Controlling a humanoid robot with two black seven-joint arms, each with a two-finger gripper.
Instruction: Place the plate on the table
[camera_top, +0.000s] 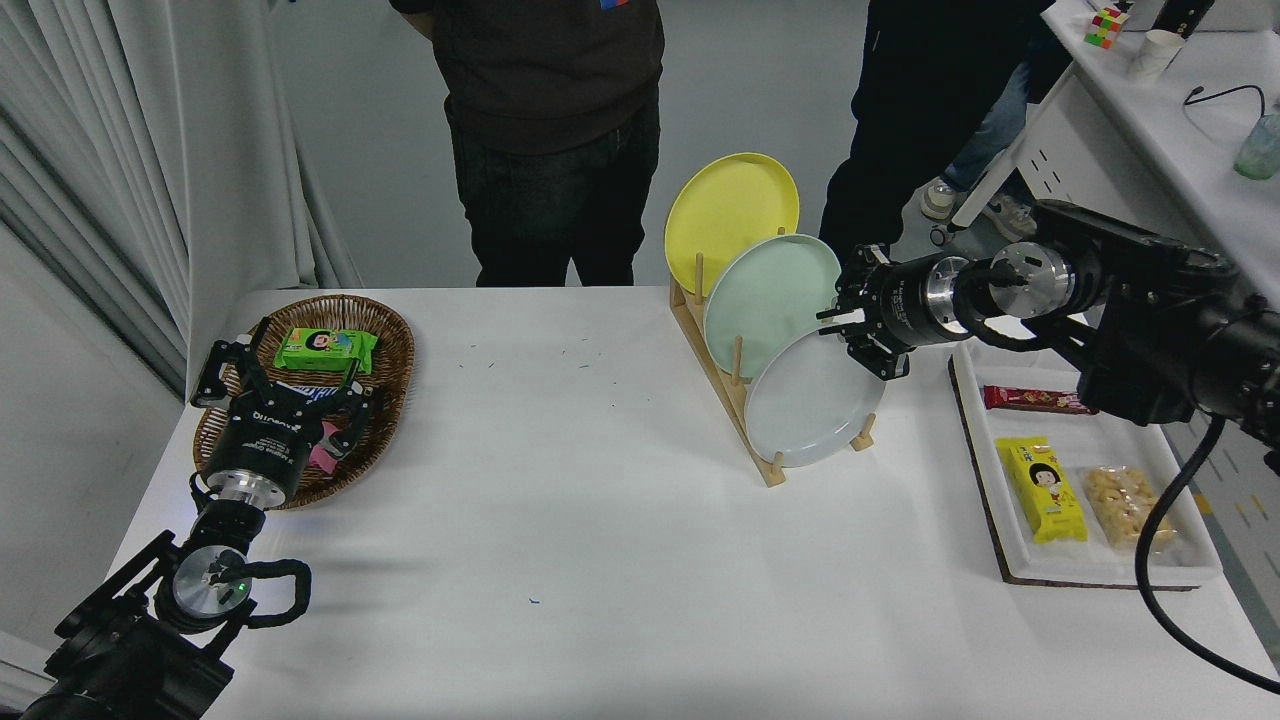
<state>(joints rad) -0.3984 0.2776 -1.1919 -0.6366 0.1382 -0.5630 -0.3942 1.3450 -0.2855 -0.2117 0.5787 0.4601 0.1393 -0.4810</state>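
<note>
The pale grey plate stands on edge in the front slot of a wooden rack on the white table. My right gripper reaches in from the right at the plate's upper right rim. It is nearly shut, with one finger on each side of the rim. The plate still rests in the rack. My left gripper is parked open at the lower left, over a wicker basket.
Behind the grey plate, a mint green plate and a yellow plate stand in the same rack. A white tray with snacks lies at the right. Two people stand at the far side.
</note>
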